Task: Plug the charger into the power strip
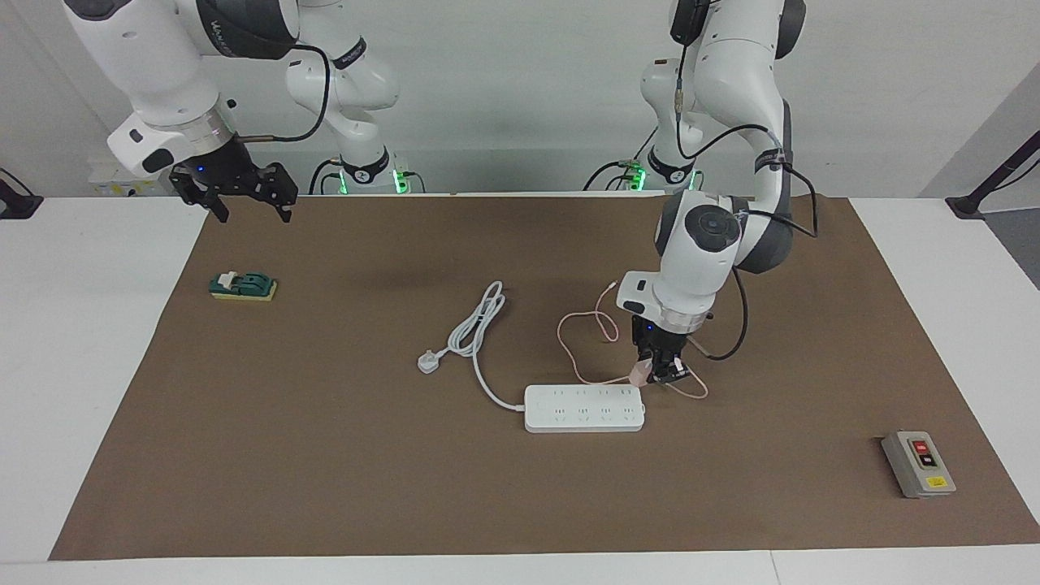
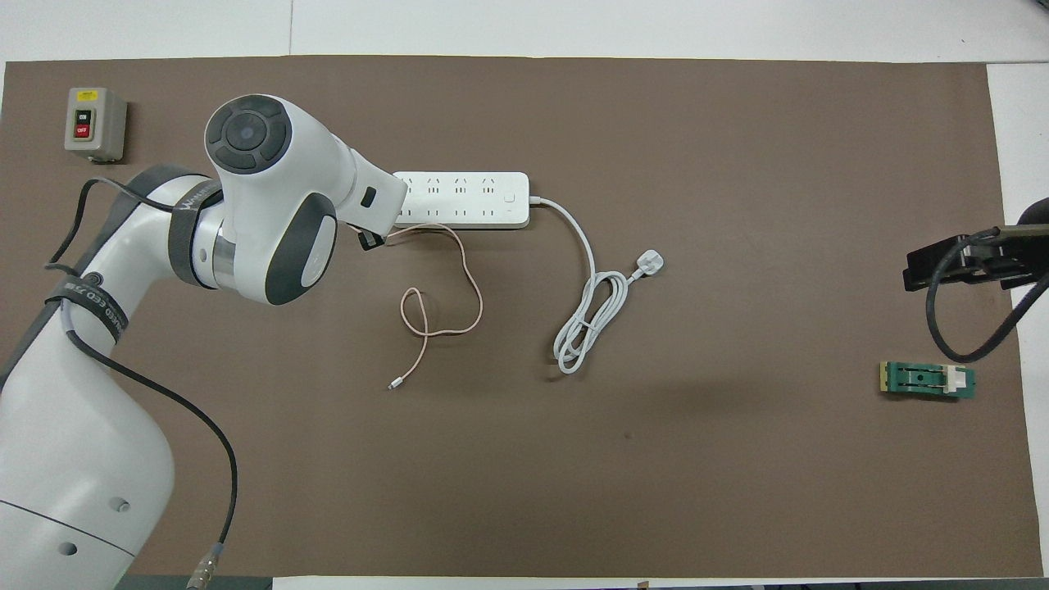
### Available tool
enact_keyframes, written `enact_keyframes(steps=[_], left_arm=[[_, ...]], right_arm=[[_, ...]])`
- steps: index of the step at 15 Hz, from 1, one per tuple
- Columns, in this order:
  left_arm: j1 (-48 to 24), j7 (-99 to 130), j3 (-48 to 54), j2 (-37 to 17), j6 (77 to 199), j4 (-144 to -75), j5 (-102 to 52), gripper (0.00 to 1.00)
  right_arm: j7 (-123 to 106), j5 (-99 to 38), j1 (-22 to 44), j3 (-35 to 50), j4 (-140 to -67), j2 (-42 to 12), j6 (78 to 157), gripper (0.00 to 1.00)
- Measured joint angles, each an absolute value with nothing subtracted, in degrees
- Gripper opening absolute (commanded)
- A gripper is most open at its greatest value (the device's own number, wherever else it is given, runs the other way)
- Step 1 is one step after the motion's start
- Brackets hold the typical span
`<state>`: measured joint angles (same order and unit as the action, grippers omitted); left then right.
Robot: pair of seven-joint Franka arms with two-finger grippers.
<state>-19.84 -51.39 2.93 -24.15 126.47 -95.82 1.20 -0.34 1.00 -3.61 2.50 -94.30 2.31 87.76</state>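
Observation:
The power strip (image 1: 585, 408) (image 2: 467, 199) lies flat mid-mat, its thick white cord running toward the right arm's end. My left gripper (image 1: 660, 375) is shut on the pale-pink charger (image 1: 641, 374) and hangs just above the mat at the strip's end toward the left arm. The charger's thin pink cable (image 1: 578, 345) (image 2: 447, 303) loops on the mat, nearer to the robots than the strip. In the overhead view the left wrist hides the charger. My right gripper (image 1: 244, 203) (image 2: 959, 266) waits open in the air over the middle of the mat's edge at the right arm's end.
The strip's white plug (image 1: 428, 361) (image 2: 650, 264) and its coiled cord lie beside the strip. A grey button box (image 1: 918, 463) (image 2: 94, 123) sits at the left arm's end. A green switch block (image 1: 244, 286) (image 2: 928, 380) lies below the right gripper.

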Motion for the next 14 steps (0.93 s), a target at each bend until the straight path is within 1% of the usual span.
enact_keyframes(steps=[4, 14], left_arm=[[-21.4, -51.4, 3.0, -24.6, 127.0, -95.5, 2.4, 0.0], [-21.4, -51.4, 2.6, -25.2, 128.9, -95.5, 3.9, 0.0]], right_arm=[[-0.3, 1.0, -4.3, 2.6, -94.3, 2.3, 88.6, 1.0], [-0.3, 1.0, -4.6, 2.7, -94.3, 2.3, 88.6, 1.0]])
